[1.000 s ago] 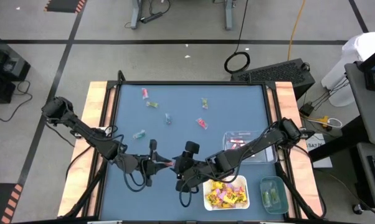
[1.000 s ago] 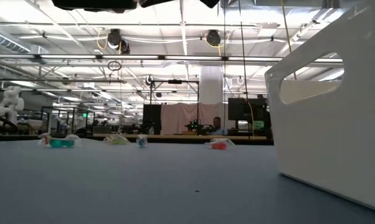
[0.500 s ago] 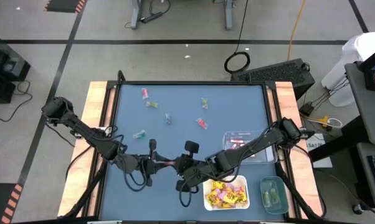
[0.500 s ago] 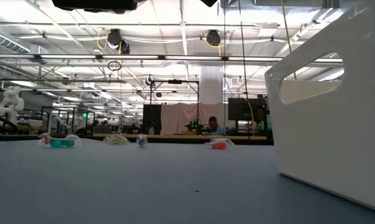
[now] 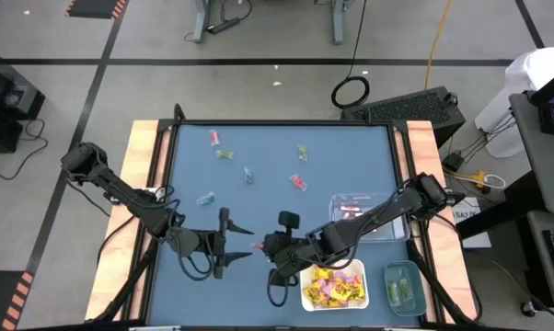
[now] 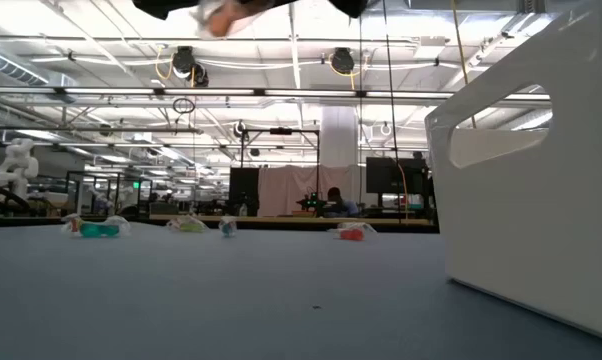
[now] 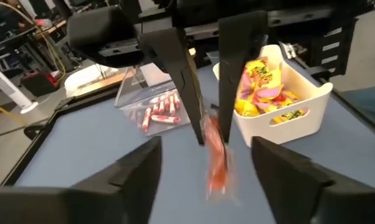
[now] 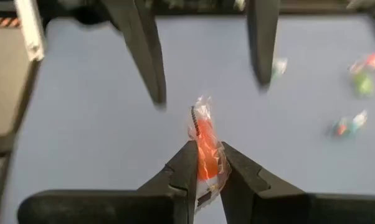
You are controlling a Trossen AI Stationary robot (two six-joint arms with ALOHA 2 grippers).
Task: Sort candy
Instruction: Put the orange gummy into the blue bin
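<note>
Right wrist view, right claw [image 8: 204, 167] pinching sharp red candy [image 8: 204, 142], left claw [image 7: 205, 163] wide.

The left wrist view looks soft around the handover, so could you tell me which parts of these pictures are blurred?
In the left wrist view the red candy is smeared, though the white tray behind is crisp; in the right wrist view the left gripper is soft while the candy stays sharp; in the low view a pale blur streaks the top edge.
</note>
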